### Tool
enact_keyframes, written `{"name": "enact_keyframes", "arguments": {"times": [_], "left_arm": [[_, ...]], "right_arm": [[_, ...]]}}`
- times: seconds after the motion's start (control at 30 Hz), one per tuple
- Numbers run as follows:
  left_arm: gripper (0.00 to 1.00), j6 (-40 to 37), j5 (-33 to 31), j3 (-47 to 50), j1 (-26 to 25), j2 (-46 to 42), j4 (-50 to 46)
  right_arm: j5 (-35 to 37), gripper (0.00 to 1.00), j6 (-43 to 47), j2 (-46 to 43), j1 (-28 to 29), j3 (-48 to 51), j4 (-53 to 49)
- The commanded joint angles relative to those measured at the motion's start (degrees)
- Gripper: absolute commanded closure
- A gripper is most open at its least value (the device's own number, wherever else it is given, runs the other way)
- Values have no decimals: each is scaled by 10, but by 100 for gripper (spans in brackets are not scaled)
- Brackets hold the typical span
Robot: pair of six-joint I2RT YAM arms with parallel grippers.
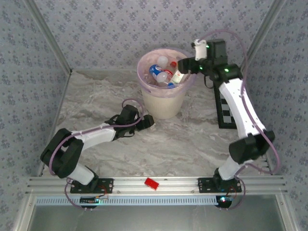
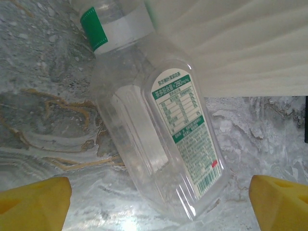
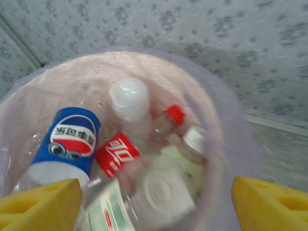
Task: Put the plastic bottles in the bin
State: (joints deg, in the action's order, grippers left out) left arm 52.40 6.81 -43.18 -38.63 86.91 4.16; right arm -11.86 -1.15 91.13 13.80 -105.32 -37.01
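Our left hand [image 2: 156, 204], wide, straddles a clear green-labelled plastic bottle [image 2: 159, 139] on the marbled counter [image 2: 43, 120], cap cut off; our right hand [image 3: 156, 204], wide too, hangs over the cream pink-lined bin [image 3: 57, 86] of blurred bottles [image 3: 72, 139].

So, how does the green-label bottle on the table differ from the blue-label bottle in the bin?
The green-label bottle lies on the table, beside the bin; the blue-label bottle is already inside it, among other bottles. The green-label bottle has flat, squarish sides; the blue-label bottle looks round. Both are labelled plastic bottles.
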Motion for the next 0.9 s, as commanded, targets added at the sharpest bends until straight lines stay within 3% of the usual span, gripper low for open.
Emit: {"name": "enact_keyframes", "arguments": {"times": [0.0,0.17,0.27,0.53,0.87], "left_arm": [[5,18,14,-17,-10,27,47],[6,21,25,-34,-13,71,64],[18,23,29,-41,-17,87,72],[46,0,7,-65,-17,76,27],[59,-29,-35,-63,-7,13,-38]], "right_arm": [[-7,17,-10,-67,-34,54,40],[-33,17,-42,-143,-90,161,72],[-48,17,-57,-173,-112,208,96],[-67,17,-62,-193,-130,228,98],[-151,17,-68,-204,-130,245,112]]}}
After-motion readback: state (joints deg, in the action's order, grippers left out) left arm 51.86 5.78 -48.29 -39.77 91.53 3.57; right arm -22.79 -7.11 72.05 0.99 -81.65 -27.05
